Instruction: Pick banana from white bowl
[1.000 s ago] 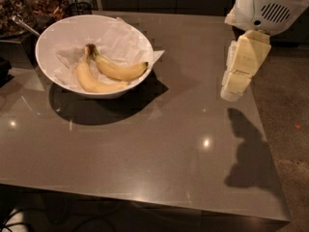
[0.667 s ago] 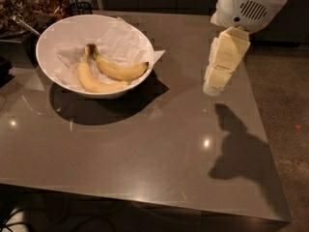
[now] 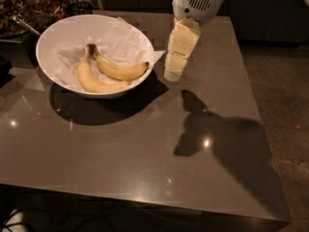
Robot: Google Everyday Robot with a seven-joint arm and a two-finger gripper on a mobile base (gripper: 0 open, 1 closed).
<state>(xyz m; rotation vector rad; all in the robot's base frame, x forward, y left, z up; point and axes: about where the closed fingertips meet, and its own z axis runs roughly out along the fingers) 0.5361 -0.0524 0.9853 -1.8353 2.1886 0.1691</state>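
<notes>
The end effector (image 3: 173, 74) hangs over the bench (image 3: 145, 158), just off the right side of the white bowl (image 3: 44, 57), pointing down and slightly left from the pale wrist housing above it. It holds nothing. Seen from this side, I cannot tell whether it is open or closed. Its lower end sits well above the height of the bowl's rim, outside the bowl, close to the corner of paper (image 3: 120, 35) that pokes over the rim there.

The banana (image 3: 120, 72) lies inside the bowl on the crumpled paper, in the right half. It curves with its greenish stem up and to the left and its dark tip to the right, toward the end effector. The tip is the part nearest the end effector, with the rim of the bowl between them; the two are apart.

A second, paler banana (image 3: 94, 82) lies just left of and below it, their stems close together.

The arm's shadow (image 3: 212, 134) falls on the bench to the right of the bowl.
</notes>
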